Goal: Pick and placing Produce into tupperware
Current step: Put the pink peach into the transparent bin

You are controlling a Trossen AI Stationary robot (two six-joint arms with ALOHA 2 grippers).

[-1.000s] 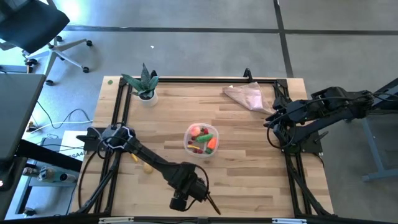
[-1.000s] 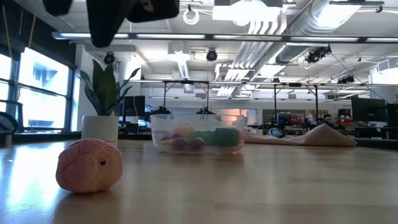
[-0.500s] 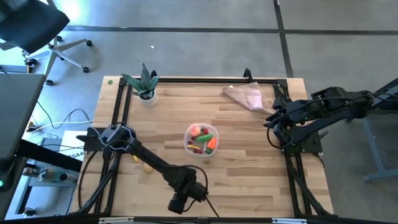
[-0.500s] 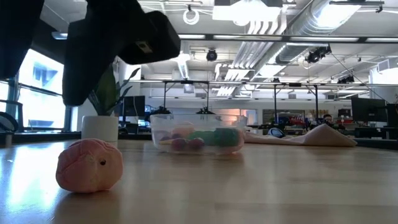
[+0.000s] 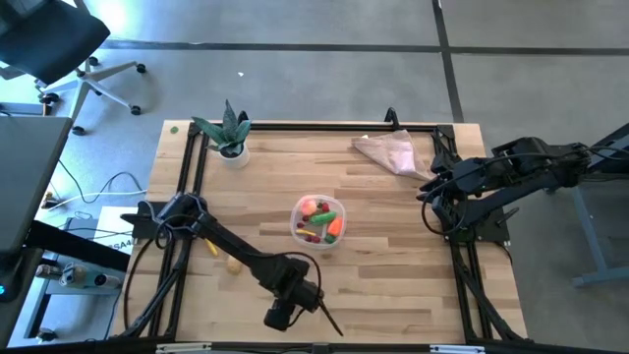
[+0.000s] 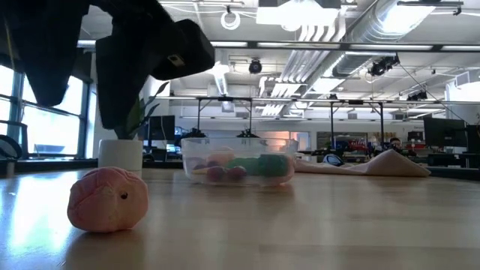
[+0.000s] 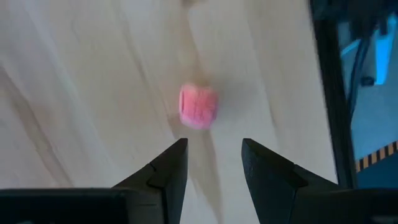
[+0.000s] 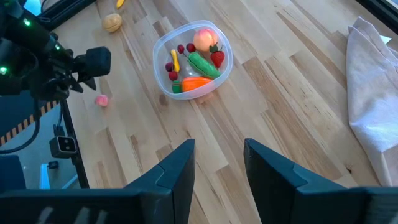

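A pink, lumpy produce piece (image 7: 198, 107) is lying bare on the light wooden table (image 5: 393, 285), near its front edge; the left gripper (image 7: 214, 155) is hovering above, fingers apart, apparently empty. Behind, an open-plan workshop is showing.

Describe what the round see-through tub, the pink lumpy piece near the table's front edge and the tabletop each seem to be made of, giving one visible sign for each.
Round see-through tub: likely thin clear plastic; the produce shows through its wall.
Pink lumpy piece: probably soft foam or rubbery plastic, matte; its dimpled surface shows no shine.
Tabletop: light wood, apparently butcher-block; jointed strips with visible grain and a smooth finish.
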